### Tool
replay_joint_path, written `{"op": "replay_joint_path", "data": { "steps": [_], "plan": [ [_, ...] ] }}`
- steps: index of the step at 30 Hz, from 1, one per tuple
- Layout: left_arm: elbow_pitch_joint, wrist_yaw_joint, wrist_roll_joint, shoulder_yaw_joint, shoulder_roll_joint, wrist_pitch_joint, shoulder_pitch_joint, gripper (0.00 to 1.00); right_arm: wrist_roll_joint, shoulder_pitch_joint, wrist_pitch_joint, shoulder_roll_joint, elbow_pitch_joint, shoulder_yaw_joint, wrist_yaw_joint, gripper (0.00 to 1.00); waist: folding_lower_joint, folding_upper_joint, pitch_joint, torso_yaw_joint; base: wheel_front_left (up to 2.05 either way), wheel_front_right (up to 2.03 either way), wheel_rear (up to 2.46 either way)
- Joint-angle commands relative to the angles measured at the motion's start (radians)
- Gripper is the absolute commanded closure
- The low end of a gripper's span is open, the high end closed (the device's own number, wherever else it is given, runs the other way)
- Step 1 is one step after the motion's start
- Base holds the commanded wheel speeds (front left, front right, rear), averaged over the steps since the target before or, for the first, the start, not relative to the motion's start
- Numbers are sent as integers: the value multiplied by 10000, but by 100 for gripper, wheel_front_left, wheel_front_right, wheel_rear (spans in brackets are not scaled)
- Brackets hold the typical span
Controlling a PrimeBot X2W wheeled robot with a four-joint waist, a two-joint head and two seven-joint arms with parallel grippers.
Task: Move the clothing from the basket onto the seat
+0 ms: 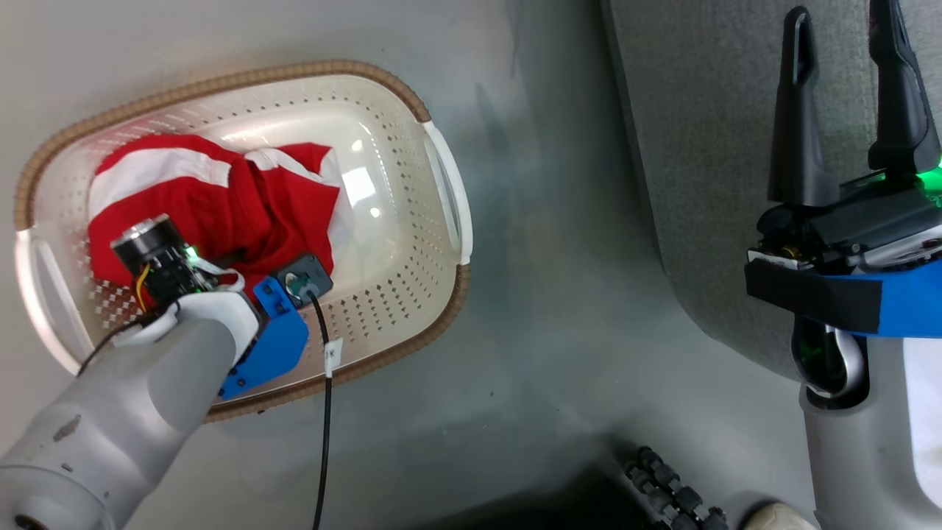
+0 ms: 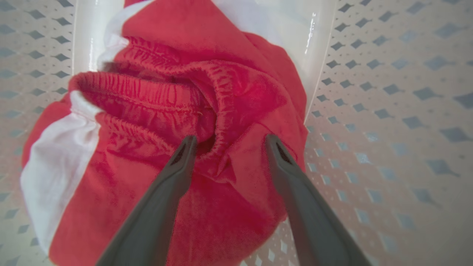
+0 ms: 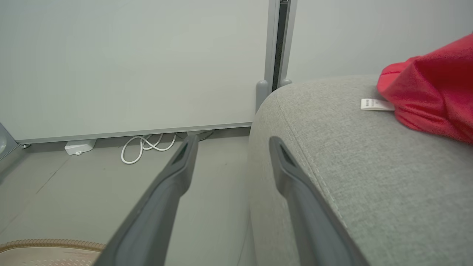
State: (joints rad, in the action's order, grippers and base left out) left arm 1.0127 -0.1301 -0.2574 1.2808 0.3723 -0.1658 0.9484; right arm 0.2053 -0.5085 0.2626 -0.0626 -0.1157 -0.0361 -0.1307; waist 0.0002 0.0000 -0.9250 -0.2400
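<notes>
Clothing: one red garment (image 1: 221, 199) w/ white stripes lies bunched in the basket (image 1: 221, 81), in the left half as the head view shows it. In the left wrist view its gathered elastic waistband (image 2: 147, 92) is folded in on itself at the top of the heap, w/ a white panel on one side. Second red garment (image 3: 432, 99) sits on the seat (image 3: 369, 166), its small white tag (image 3: 375, 104) lying flat on the grey fabric beside it.

Left hand (image 2: 231, 138) is down inside the basket, right over the heap, fingers spread wide. Both tips are at the fabric, one by the waistband fold, w/ a hump of cloth between them, not pinched. Perforated basket wall (image 2: 388, 111) rises around it.

Basket stands on the grey floor (image 1: 559, 294), near the seat (image 1: 699, 147) but apart from it. A black cable (image 1: 324, 412) hangs from the left wrist across the brown rim.

Right hand (image 1: 841, 22) hangs over the seat's near edge, fingers wide, nothing between them. In its own view the right hand (image 3: 233, 139) has one finger over the floor, the other over the seat's rounded corner and seam. Behind: pale wall, a white coiled cord (image 3: 144, 147) on the floor.
</notes>
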Motion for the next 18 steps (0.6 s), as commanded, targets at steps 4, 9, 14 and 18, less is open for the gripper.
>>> {"op": "replay_joint_path", "data": {
  "steps": [4, 9, 14, 18],
  "plan": [
    [177, 2, 378, 18, 156, -20, 562, 0, 35, -177, 35, 68, -345, -48, -1, 0, -2, 0, -640, -226, 0, 0, 0],
    [622, 2, 494, 19, 134, -199, 773, 0, 9, -121, 35, 91, -662, -135, -1, 0, -2, 0, -1013, -321, 0, 0, 0],
    [989, 2, 559, 21, 26, -508, 880, 65, -30, -30, 35, 113, -867, -80, -1, 0, -2, 0, -1153, -325, 0, 0, 0],
    [998, 2, 592, 20, -147, -539, 781, 100, -67, -52, 35, 124, -865, -51, -1, 0, -2, 0, -1105, -286, 0, 0, 0]
  ]
}}
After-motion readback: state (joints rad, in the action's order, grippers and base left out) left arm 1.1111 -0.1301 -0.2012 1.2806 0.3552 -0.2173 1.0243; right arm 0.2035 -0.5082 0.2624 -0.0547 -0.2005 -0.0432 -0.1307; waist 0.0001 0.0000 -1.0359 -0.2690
